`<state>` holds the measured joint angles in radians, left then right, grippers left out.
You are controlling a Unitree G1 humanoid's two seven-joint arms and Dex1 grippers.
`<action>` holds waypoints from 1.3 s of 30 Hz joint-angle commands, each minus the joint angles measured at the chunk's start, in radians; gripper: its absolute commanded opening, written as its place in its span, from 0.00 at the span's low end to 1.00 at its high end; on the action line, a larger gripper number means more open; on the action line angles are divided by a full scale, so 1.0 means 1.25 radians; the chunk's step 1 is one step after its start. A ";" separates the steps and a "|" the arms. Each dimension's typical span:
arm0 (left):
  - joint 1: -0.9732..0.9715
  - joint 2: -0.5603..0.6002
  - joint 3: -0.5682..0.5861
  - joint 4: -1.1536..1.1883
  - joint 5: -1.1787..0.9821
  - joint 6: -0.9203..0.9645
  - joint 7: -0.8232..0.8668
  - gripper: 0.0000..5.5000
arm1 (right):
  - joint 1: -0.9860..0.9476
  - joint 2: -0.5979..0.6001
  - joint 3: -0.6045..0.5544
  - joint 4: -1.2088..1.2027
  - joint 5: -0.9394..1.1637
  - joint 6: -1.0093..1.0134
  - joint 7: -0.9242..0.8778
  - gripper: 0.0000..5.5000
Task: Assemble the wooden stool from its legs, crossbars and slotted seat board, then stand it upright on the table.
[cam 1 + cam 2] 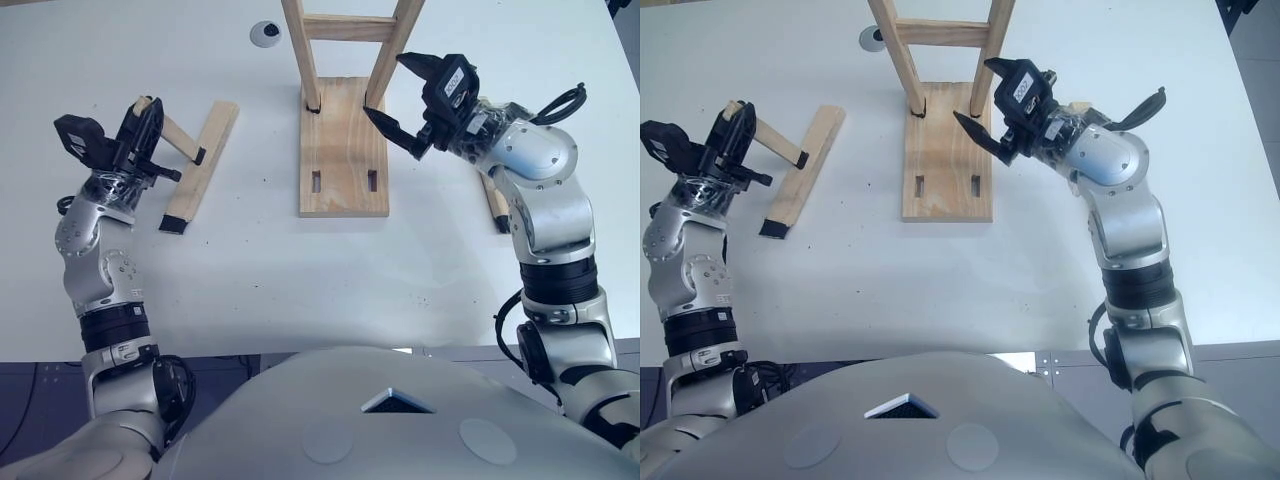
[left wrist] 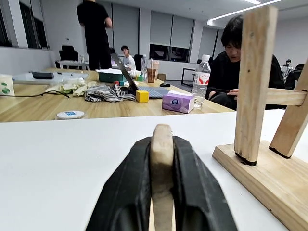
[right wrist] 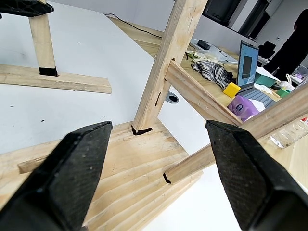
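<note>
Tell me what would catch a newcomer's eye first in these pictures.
At the table's centre the seat board lies flat, with one leg frame standing in its far slots. The right gripper hangs open beside that frame's leg. At the left, the left gripper is shut on the second leg frame, resting on the table.

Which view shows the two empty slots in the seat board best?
The left eye view: it looks down on the seat board with both empty slots unobstructed. The right eye view shows the same. The wrist views see the board at a low angle, the slots hard to make out.
</note>
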<state>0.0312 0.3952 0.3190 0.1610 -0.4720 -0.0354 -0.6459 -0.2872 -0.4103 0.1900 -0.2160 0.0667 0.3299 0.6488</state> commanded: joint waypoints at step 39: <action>0.053 0.411 -0.135 -0.221 0.054 0.737 -0.013 0.47 | 0.081 -0.007 0.013 -0.069 -0.031 0.029 -0.045 0.65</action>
<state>0.0754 0.9021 0.1666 -0.1562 -0.4315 0.8930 -0.6553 -0.1934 -0.4073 0.2036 -0.2869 0.0322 0.3582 0.5924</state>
